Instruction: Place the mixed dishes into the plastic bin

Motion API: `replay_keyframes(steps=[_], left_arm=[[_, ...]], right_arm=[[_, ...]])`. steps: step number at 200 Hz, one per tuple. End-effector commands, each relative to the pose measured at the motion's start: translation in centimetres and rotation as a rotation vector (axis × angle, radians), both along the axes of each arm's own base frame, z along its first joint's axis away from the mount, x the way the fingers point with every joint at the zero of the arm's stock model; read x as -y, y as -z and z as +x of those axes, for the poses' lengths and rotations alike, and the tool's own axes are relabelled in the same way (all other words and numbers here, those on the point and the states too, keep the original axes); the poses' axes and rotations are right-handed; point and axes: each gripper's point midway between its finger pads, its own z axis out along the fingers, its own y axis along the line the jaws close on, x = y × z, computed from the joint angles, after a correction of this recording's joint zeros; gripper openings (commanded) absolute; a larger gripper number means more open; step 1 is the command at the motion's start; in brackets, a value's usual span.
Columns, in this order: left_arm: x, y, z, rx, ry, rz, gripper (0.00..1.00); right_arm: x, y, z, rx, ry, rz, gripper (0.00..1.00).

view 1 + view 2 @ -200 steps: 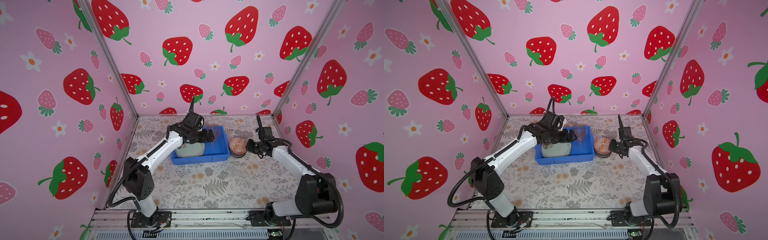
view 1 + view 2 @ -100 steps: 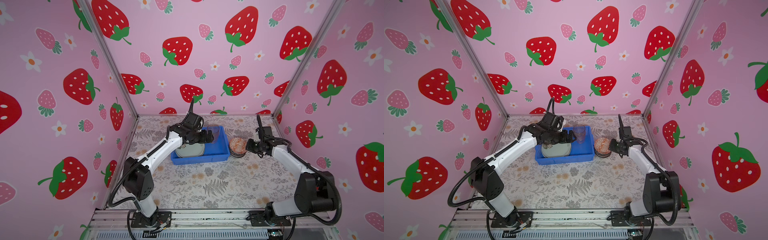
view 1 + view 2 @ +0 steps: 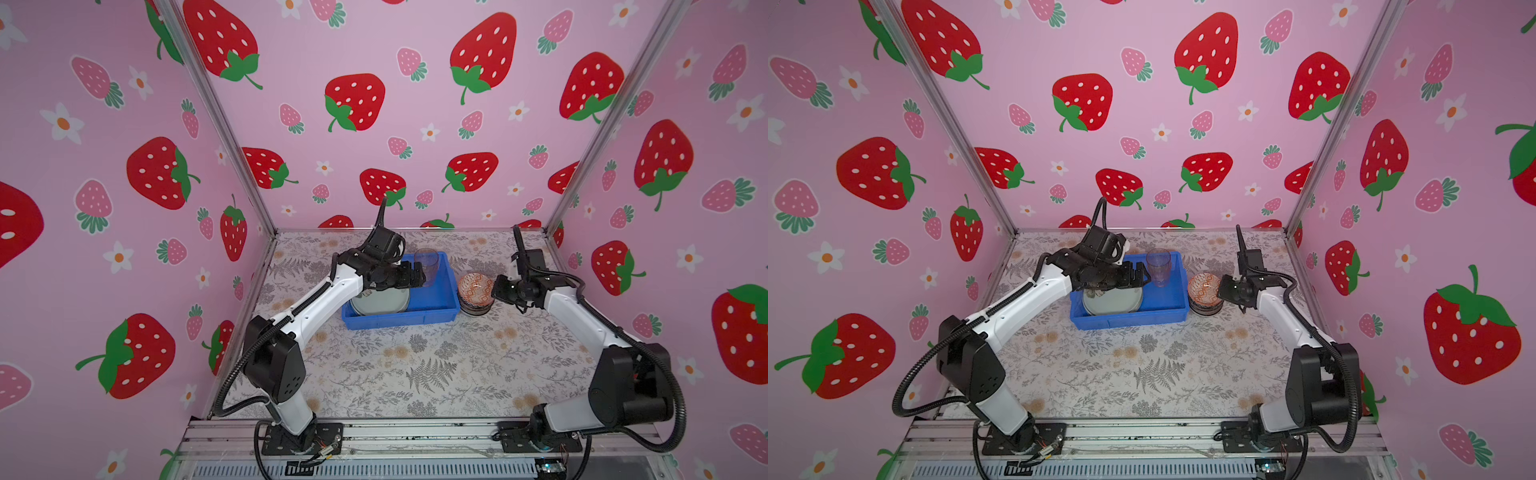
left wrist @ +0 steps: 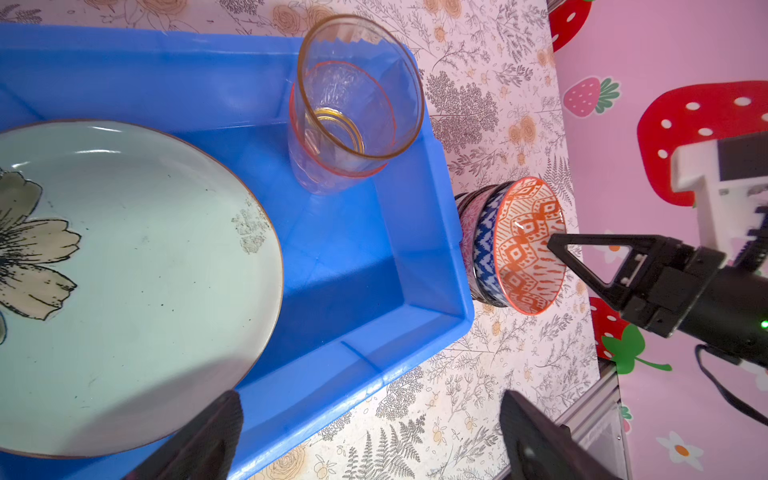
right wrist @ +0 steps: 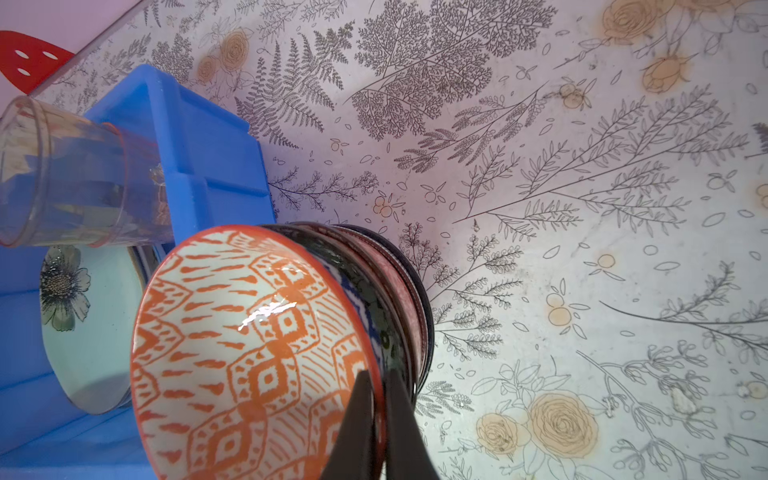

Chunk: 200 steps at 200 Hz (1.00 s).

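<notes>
Orange-red bowl (image 5: pixel 249 345) rim pinched by right gripper (image 5: pixel 378 376); left gripper (image 4: pixel 370 399) wide above blue bin (image 4: pixel 340 291).

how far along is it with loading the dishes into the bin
Done: the green plate and a glass sit in the blue bin. In hand: the right gripper, jaws shut on the orange bowl rim. To go: the bowls stacked under it, outside the bin.

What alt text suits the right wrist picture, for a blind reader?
The right gripper pinches the rim of an orange-patterned bowl atop a stack of bowls on the floral table. Beside it, the blue bin holds a glass tumbler and a pale green plate.
</notes>
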Motion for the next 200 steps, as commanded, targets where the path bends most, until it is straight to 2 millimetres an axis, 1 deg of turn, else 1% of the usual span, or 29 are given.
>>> replay_keyframes(steps=[1, 23, 47, 70, 103, 137, 165, 200], left_arm=[[-0.5, -0.8, -0.1, 0.02, -0.011, -0.003, 0.99], [-0.3, -0.5, -0.1, 0.006, -0.009, -0.006, 0.99], [0.5, -0.3, -0.2, -0.01, 0.0, -0.023, 0.99], [2.1, -0.4, -0.2, -0.008, 0.025, -0.013, 0.99], [4.1, -0.5, -0.1, 0.011, 0.054, 0.034, 0.99], [6.4, -0.9, 0.5, 0.019, 0.074, 0.014, 0.99], [8.5, -1.0, 0.7, 0.017, 0.096, -0.005, 0.99], [10.3, -0.9, 0.8, 0.004, 0.102, -0.033, 0.99]], right_arm=[[-0.2, -2.9, 0.6, 0.077, -0.015, 0.008, 0.0], [-0.1, -3.0, 0.5, 0.079, -0.016, 0.002, 0.0], [0.0, -3.0, 0.4, 0.078, -0.026, -0.007, 0.0], [-0.1, -3.5, 0.4, 0.082, -0.036, -0.015, 0.0], [0.2, -4.7, 0.3, 0.102, -0.042, -0.032, 0.0], [0.2, -5.8, 0.3, 0.114, -0.063, -0.044, 0.0], [-0.3, -6.4, 0.1, 0.119, -0.084, -0.032, 0.0], [-1.2, -6.6, -0.2, 0.119, -0.11, -0.022, 0.0]])
